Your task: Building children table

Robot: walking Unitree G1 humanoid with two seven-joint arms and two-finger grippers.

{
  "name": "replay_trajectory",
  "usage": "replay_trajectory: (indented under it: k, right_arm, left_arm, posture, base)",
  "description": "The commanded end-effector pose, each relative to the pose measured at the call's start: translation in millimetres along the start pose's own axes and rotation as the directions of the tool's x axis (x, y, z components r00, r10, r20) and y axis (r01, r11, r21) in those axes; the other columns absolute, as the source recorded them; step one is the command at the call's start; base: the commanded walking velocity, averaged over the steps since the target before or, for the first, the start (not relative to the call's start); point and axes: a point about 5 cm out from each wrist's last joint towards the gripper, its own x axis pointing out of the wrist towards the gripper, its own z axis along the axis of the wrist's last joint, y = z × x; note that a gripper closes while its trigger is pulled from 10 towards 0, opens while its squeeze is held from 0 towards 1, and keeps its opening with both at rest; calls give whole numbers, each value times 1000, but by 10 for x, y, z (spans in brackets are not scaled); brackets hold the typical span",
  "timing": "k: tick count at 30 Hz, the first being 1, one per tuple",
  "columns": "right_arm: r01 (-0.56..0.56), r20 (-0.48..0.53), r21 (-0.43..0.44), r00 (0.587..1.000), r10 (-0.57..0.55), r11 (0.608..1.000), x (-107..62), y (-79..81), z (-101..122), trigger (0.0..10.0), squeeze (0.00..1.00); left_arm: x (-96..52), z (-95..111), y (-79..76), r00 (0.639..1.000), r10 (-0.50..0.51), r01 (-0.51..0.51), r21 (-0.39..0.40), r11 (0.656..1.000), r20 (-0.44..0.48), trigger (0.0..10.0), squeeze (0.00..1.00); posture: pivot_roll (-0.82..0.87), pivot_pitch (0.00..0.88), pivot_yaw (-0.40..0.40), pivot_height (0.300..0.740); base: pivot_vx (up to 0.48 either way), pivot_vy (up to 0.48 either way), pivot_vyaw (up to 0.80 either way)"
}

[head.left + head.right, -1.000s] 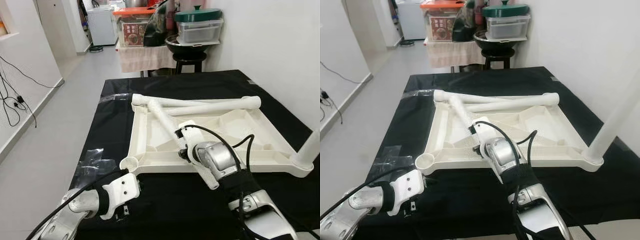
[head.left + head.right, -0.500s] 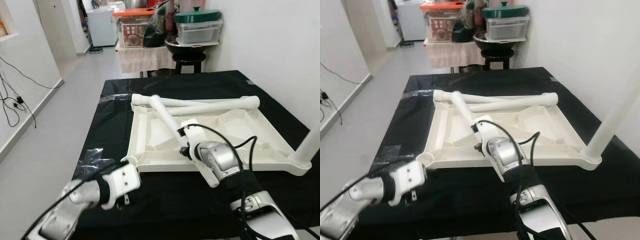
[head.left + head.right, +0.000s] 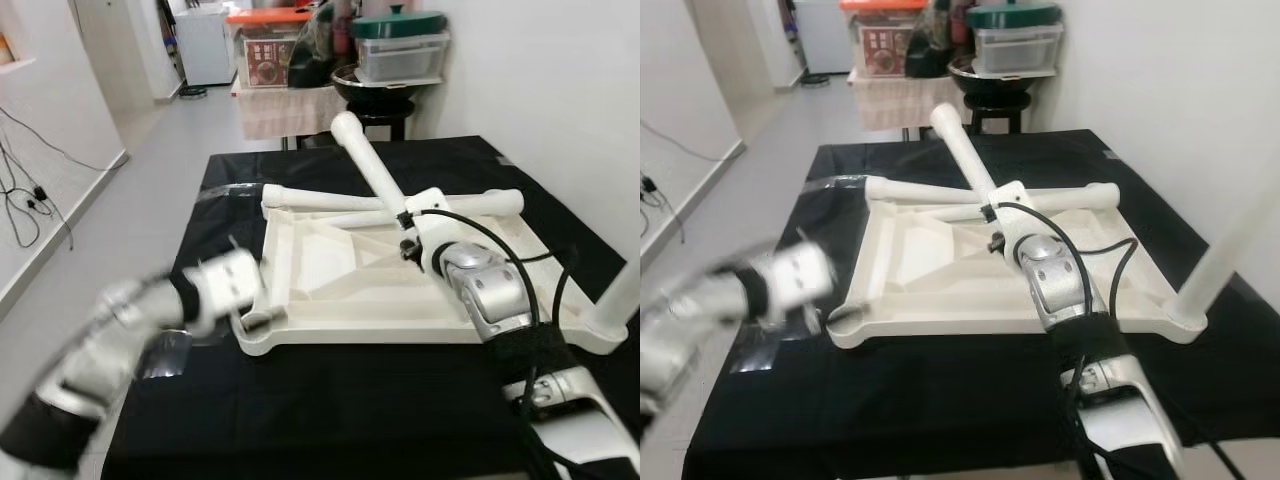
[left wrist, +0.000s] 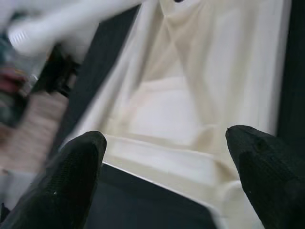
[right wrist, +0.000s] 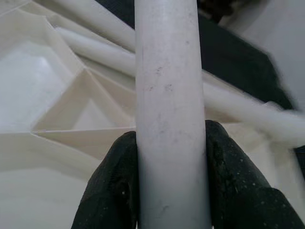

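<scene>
1. Head views: the upturned table top (image 3: 330, 290) lies on a black cloth (image 3: 330, 400). The right gripper (image 5: 170, 167) lifts a white leg (image 3: 368, 170) above it.
2. Left wrist view: the left gripper (image 4: 164, 157), fingers spread, hangs over the top's edge; motion blur, so contact seems uncertain.
3. Right wrist view: both fingers clamp the leg, which runs out of frame at the bottom.

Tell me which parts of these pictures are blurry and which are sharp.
Eye views: the left arm and left gripper smear with motion blur; the white tabletop stays sharp. Left wrist view: fingers fairly sharp, background blurred. Right wrist view: the held table leg is crisp, its background blurred.

White table leg (image 3: 368, 168) tilted above upturned cream tabletop (image 3: 330, 300)
</scene>
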Motion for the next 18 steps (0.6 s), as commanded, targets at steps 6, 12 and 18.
replay_trajectory:
  k: [6,12,18]
  right_arm:
    - [12,125,-317,992,29,948,-36,112,178,0,0]
    - [-41,227,-511,957,180,858,-137,309,301,0,0]
    - [-85,274,-621,908,318,779,-261,472,359,0,0]
  left_arm:
    - [14,-64,549,983,99,-21,440,898,-156,10000,1000]
    - [134,-89,670,971,47,103,585,805,-236,10000,1000]
    - [280,-162,619,959,-32,206,614,762,-281,10000,0]
  posture:
    - [19,0,20,740]
    - [14,0,33,740]
    - [8,0,40,740]
  base:
    - [0,0,0]
    - [0,0,0]
    - [0,0,0]
